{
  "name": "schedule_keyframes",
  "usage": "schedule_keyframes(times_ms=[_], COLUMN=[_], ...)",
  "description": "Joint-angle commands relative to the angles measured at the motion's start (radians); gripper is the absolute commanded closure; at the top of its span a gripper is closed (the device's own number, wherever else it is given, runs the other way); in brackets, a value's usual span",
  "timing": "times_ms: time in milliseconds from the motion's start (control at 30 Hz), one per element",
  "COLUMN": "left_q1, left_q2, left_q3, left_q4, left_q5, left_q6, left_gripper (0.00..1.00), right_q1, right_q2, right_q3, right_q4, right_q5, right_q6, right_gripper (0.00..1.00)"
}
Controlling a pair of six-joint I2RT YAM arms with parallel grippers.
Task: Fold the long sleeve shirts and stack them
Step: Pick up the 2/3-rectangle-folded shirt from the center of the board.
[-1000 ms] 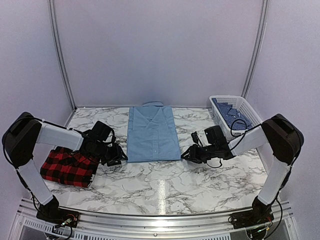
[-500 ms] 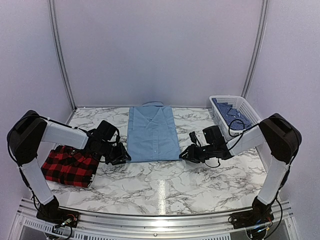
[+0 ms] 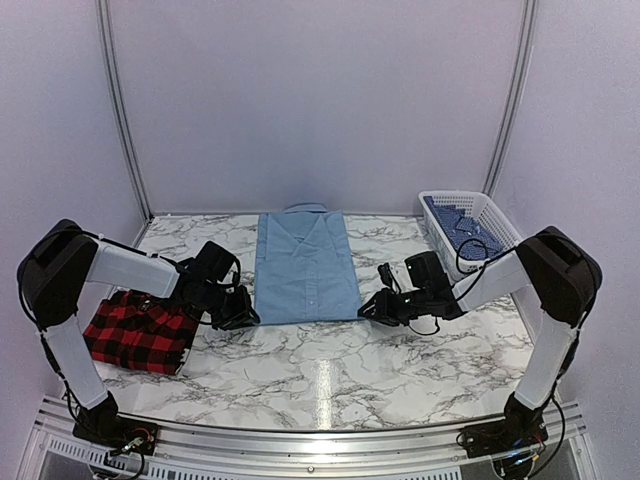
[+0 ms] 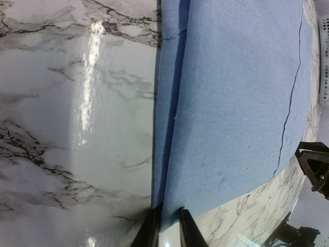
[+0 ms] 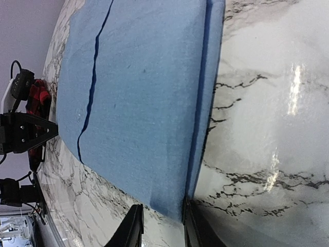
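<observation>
Between each pair of jaws lies a near corner of the light blue shirt, left gripper pinching, right gripper loosely straddling, so uneven lifting may spoil the fold.

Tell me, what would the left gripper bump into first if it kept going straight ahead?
The light blue shirt. Its near corner lies right between the fingers of the left gripper, so any push forward would likely go straight into the cloth.
</observation>
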Motion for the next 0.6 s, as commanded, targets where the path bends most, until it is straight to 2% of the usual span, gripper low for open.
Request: schedule_keyframes(times_ms=[0, 233, 300, 400, 500, 567], left_q1=[-0.007, -0.007, -0.007, -0.007, -0.009, -0.013], left_q2=[0.016, 0.015, 0.016, 0.013, 0.002, -0.014], left_q3=[-0.001, -0.002, -0.002, -0.003, -0.008, -0.017], left_q4=[-0.048, -0.030, -0.026, -0.023, -0.020, -0.021], left_q5=[0.010, 0.024, 0.028, 0.030, 0.033, 0.032], left_q6=[-0.011, -0.018, -0.019, -0.017, -0.011, -0.009], left_gripper=[0.87, 0.99, 1.00, 1.00, 1.00, 1.00], right_q1=[0.017, 0.026, 0.025, 0.026, 0.026, 0.027], right_q2=[0.012, 0.029, 0.039, 0.040, 0.030, 0.013], right_q3=[-0.007, -0.015, -0.017, -0.012, -0.010, -0.017], right_q4=[-0.056, -0.036, -0.018, -0.007, -0.004, -0.002], right_q5=[0.016, 0.015, 0.008, 0.009, 0.007, 0.007], right_q6=[-0.003, 0.008, 0.017, 0.026, 0.032, 0.035], right_gripper=[0.72, 0.73, 0.75, 0.82, 0.98, 1.00])
